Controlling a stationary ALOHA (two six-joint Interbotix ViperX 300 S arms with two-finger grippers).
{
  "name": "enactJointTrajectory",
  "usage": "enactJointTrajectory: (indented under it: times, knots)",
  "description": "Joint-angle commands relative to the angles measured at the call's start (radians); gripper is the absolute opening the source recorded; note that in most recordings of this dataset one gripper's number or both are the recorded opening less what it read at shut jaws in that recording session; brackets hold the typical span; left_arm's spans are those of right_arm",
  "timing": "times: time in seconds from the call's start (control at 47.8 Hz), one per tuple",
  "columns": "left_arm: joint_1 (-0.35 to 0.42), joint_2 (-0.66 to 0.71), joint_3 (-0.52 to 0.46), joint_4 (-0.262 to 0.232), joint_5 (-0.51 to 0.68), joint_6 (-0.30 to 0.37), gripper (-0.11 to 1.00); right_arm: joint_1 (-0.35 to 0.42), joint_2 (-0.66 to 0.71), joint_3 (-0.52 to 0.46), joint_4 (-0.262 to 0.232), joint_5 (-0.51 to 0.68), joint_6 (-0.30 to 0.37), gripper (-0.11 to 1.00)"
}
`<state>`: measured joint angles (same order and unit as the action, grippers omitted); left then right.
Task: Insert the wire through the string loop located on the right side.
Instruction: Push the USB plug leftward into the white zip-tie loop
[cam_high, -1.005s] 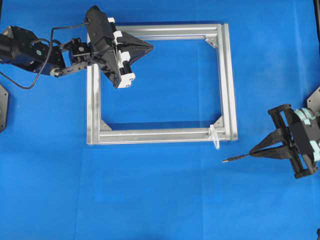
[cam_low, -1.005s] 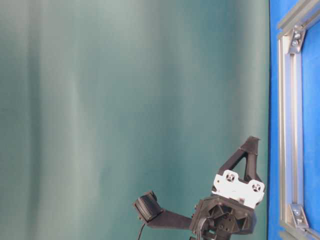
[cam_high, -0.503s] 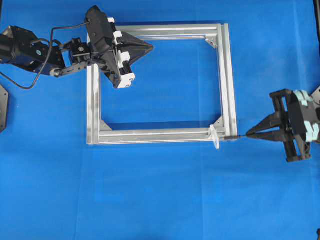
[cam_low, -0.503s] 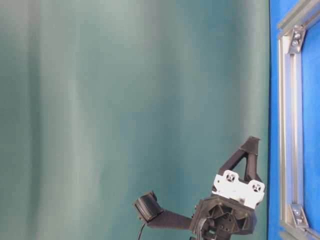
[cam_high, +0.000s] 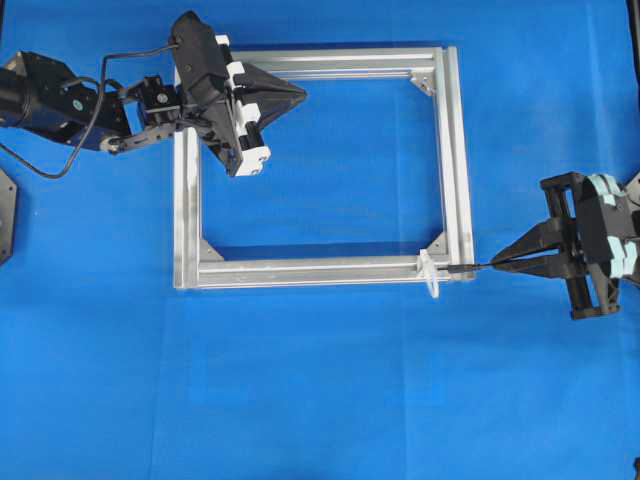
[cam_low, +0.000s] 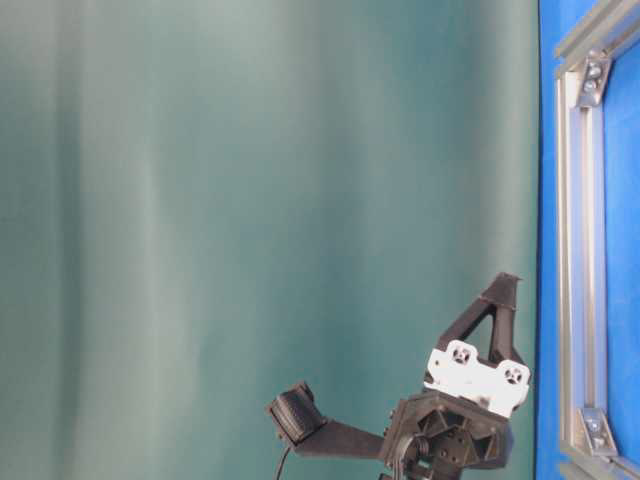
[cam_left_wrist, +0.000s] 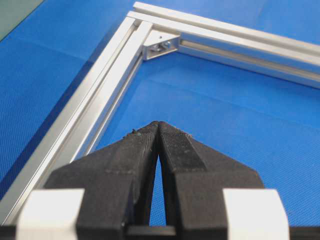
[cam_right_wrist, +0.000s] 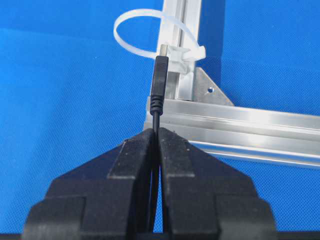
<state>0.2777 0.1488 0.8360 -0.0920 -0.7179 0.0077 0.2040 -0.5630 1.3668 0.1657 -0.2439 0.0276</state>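
Right wrist view: thin black wire with cylindrical plug tip (cam_right_wrist: 159, 80) is pinched by the clenched right gripper (cam_right_wrist: 156, 132), aimed upper centre at the whitish translucent string loop (cam_right_wrist: 145, 32), where its clasp, not the opening, may be struck; left gripper (cam_left_wrist: 158, 125) is clenched empty.

You have two claws in view, the left claw (cam_high: 298, 94) and the right claw (cam_high: 497, 265). There is one metal frame (cam_high: 451, 160), four corner brackets, one wire (cam_right_wrist: 159, 85), one string loop (cam_right_wrist: 131, 22), on one blue tabletop (cam_high: 330, 390).
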Motion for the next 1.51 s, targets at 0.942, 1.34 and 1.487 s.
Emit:
enactJointTrajectory:
  times: [0.942, 1.34, 1.487]
  knots:
    - [-0.003, -0.029, -0.008, 0.002, -0.005, 0.002, 0.00, -0.003, -0.002, -0.009, -0.003, -0.012, -0.002, -0.03]
    - [-0.003, -0.031, -0.008, 0.002, -0.005, 0.002, 0.00, -0.003, -0.002, -0.009, -0.003, -0.012, -0.002, -0.03]
    - [-0.003, -0.031, -0.008, 0.002, -0.005, 0.002, 0.00, -0.003, 0.002, -0.011, -0.002, -0.023, -0.002, -0.03]
